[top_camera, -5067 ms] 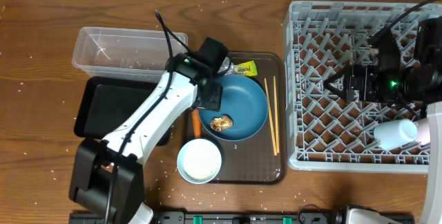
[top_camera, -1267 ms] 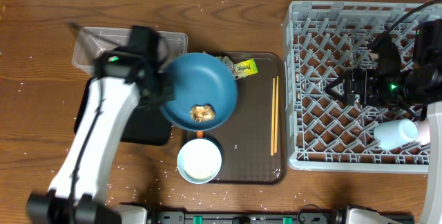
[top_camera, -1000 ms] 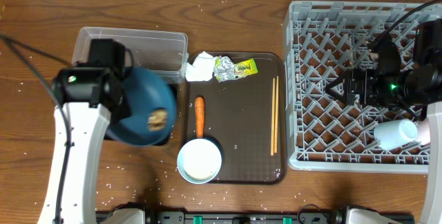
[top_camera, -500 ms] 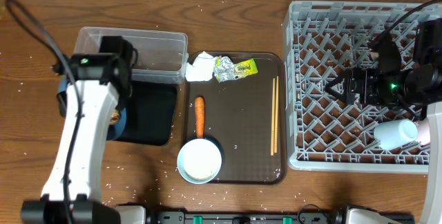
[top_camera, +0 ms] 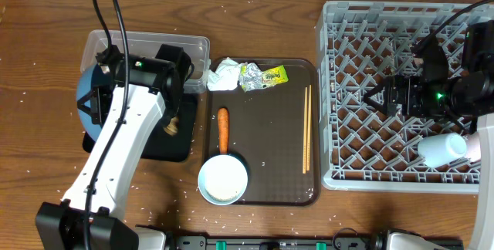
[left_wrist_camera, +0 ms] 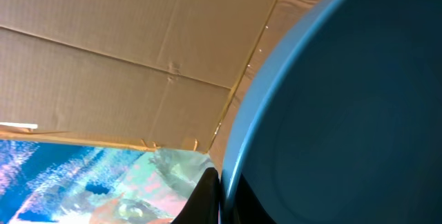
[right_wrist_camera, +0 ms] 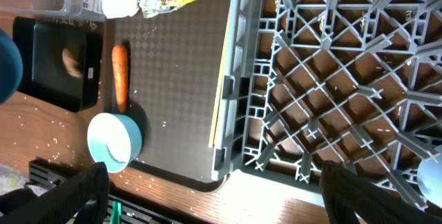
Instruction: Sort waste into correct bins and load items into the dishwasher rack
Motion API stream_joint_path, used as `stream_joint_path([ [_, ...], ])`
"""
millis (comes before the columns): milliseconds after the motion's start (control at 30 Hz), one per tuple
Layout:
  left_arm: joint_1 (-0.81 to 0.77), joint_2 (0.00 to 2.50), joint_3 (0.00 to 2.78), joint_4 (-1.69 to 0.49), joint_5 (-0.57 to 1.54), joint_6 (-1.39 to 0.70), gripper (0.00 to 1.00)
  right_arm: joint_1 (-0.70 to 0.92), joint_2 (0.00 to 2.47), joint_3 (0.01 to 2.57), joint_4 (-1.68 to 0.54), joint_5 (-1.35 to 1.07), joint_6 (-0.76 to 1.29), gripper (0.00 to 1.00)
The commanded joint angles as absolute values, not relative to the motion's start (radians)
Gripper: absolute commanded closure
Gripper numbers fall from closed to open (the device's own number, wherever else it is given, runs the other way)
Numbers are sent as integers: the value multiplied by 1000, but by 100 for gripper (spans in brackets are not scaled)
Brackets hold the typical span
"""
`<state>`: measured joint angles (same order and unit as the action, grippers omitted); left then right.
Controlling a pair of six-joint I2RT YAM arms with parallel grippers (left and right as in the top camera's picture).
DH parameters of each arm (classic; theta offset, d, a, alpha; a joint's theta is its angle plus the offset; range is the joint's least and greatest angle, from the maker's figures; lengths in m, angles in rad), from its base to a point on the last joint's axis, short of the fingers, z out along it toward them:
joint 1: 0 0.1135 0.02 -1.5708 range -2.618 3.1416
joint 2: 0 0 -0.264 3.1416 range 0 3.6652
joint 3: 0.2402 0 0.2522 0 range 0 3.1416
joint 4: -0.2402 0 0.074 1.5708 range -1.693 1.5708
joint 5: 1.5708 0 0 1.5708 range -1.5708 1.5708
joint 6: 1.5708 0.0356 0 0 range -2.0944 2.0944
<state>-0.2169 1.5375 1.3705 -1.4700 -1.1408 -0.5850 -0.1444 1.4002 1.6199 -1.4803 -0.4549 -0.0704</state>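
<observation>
L gripper [top_camera: 96, 102] is clamped on the rim of the dark-blue plate [left_wrist_camera: 345, 113], which is tipped up on edge at the left end of the black tray [top_camera: 185, 146]. The brown food lump [top_camera: 170, 126] is lying in that tray. R gripper [top_camera: 384, 96] hangs over the rack [top_camera: 355, 165], jaws wide apart w/ nothing in them. Carrot [top_camera: 223, 126] + white bowl [top_camera: 223, 179] sit on the brown tray [top_camera: 270, 150].

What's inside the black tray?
A brown food lump lies in the black tray. The rest that shows looks bare. The left arm and the tilted blue plate cover part of it, so anything there is hidden.
</observation>
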Motion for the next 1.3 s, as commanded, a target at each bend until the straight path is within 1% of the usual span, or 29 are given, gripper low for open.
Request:
stream_joint_path([
  [0, -212, 1536, 1390, -1476, -1204, -612, 94, -136, 1406, 1613, -1483, -459, -76, 12],
  [67, -213, 1534, 1394, -1474, -1171, -612, 94, -136, 1406, 1613, -1489, -459, -76, 11],
  [133, -223, 1527, 1422, -1473, -1047, -611, 94, -136, 1406, 1613, -1489, -459, -76, 10],
  [200, -235, 1516, 1471, -1471, -904, -611, 94, -136, 1406, 1613, -1485, -460, -76, 12],
  [300, -247, 1491, 1577, -1441, -711, -587, 94, -136, 1406, 1613, -1472, -483, -76, 13],
  [367, -253, 1472, 1634, -1396, -529, -542, 94, -136, 1406, 1613, -1470, -540, -83, 14],
  [467, -255, 1437, 1665, -1268, -153, -402, 94, -132, 1405, 1613, -1474, -699, -161, 16],
  [533, -260, 1430, 1665, -1209, 21, -361, 94, -117, 1404, 1613, -1473, -791, -208, 17],
  [633, -285, 1432, 1664, -1191, 130, -359, 94, -72, 1402, 1613, -1465, -856, -229, 20],
  [733, -326, 1433, 1665, -1178, 212, -335, 94, -10, 1401, 1613, -1439, -899, -229, 20],
  [833, -375, 1430, 1665, -1142, 273, -313, 94, 68, 1401, 1613, -1378, -851, -199, 18],
  [900, -412, 1430, 1665, -1117, 287, -310, 94, 114, 1401, 1613, -1325, -743, -102, 20],
  [1000, -462, 1430, 1665, -1100, 287, -307, 94, 166, 1401, 1613, -1267, -520, 64, 27],
  [1100, -503, 1430, 1665, -1082, 286, -307, 94, 196, 1401, 1613, -1233, -404, 138, 41],
  [1267, -543, 1430, 1665, -1058, 276, -307, 94, 200, 1401, 1613, -1219, -396, 187, 82],
])
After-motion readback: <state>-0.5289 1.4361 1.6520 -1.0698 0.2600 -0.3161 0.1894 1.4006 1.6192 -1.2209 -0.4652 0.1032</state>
